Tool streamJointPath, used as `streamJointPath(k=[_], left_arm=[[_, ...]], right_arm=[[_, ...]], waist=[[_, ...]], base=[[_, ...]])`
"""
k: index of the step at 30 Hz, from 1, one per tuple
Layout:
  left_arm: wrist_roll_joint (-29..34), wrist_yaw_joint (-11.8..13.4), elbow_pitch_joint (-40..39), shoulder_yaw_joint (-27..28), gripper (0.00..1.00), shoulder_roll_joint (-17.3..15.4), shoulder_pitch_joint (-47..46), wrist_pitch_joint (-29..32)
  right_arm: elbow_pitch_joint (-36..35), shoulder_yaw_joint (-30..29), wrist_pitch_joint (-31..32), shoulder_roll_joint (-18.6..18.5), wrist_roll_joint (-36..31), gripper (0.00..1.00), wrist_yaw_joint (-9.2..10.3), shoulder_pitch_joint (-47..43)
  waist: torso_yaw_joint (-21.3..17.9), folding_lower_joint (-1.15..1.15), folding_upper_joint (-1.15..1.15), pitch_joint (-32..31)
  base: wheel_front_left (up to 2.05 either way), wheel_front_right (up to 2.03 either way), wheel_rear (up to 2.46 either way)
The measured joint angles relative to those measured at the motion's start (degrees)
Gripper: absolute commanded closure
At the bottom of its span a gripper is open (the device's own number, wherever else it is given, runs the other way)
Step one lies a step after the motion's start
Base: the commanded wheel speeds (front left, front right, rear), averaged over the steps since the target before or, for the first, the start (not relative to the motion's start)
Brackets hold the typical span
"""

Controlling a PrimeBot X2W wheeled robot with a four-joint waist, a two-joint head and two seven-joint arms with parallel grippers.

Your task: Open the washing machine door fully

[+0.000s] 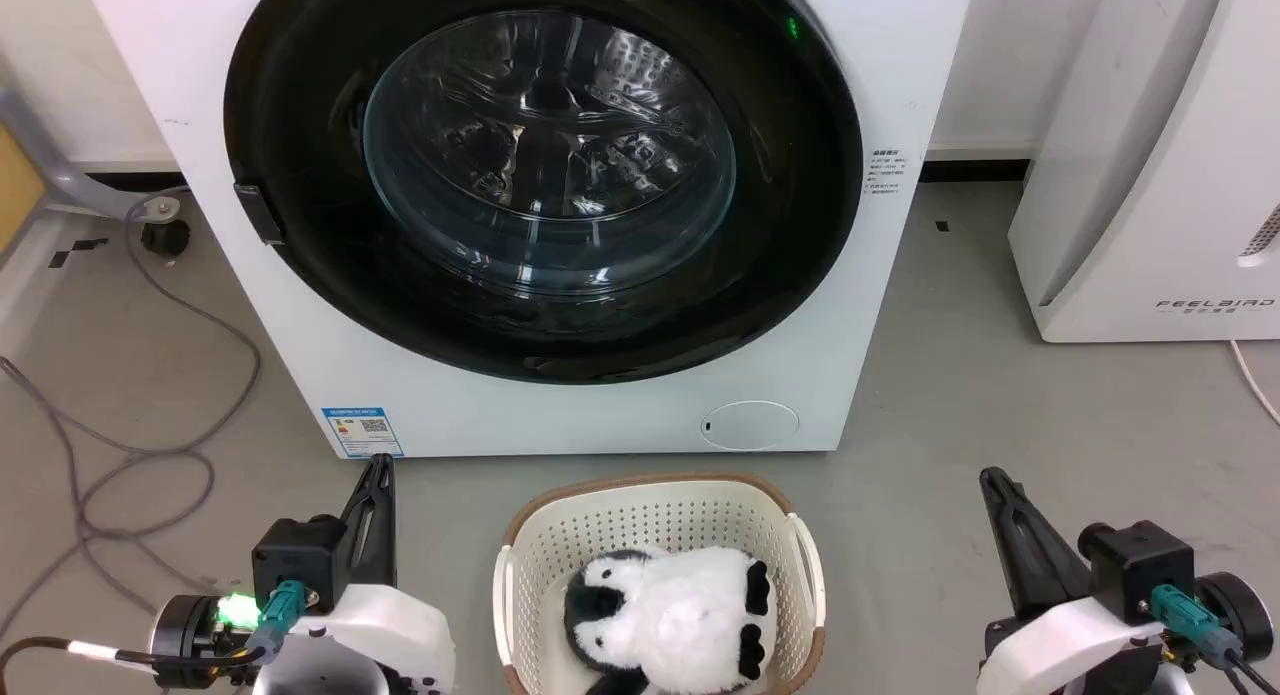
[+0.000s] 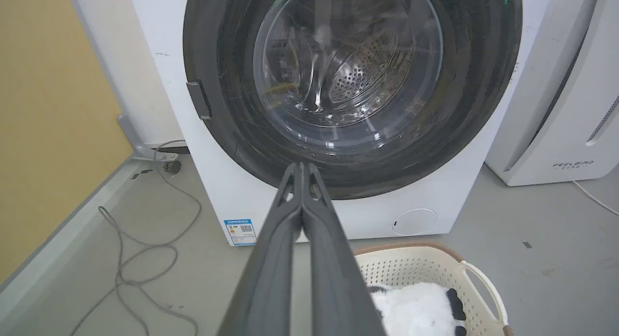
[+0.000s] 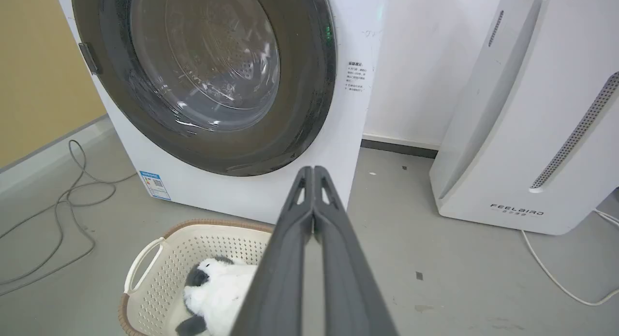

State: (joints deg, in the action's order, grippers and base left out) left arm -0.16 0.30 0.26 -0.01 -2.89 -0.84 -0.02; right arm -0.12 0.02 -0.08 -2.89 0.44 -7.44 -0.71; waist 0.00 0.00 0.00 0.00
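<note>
You have the washing machine door (image 1: 300,175) flush shut, a tab (image 1: 260,213) on its left rim. Left gripper (image 1: 380,467) and right gripper (image 1: 992,478), both pinched closed, flank the laundry basket (image 1: 655,493) over grey floor (image 1: 950,395).

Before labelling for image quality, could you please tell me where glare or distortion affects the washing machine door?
Head view: bright reflections streak the washing machine door; left wrist view: its rim looks washed-out grey, glass hazy; right wrist view: door skewed, fingers soft.

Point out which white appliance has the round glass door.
The washing machine behind the basket; its black-rimmed door is shut. The FEELBIRD unit has none.
</note>
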Motion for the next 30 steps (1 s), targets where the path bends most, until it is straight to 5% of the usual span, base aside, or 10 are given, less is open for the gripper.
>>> streamJointPath(k=[19, 20, 30], left_arm=[[0.0, 0.0, 0.0, 0.0, 1.00, 0.0, 0.0, 0.0], [0.0, 0.0, 0.0, 0.0, 0.00, 0.0, 0.0, 0.0], [0.0, 0.3, 0.2, -0.4, 0.00, 0.0, 0.0, -0.5]], right_arm=[[0.0, 0.0, 0.0, 0.0, 0.0, 1.00, 0.00, 0.0], [0.0, 0.0, 0.0, 0.0, 0.0, 0.00, 0.00, 0.0], [-0.3, -0.3, -0.3, 0.0, 0.9, 0.00, 0.00, 0.0]], waist=[[0.0, 0.00, 0.00, 0.0], [0.0, 0.00, 0.00, 0.0], [0.0, 0.00, 0.00, 0.1]], base=[[0.00, 0.00, 0.00], [0.00, 0.00, 0.00], [0.00, 0.00, 0.00]])
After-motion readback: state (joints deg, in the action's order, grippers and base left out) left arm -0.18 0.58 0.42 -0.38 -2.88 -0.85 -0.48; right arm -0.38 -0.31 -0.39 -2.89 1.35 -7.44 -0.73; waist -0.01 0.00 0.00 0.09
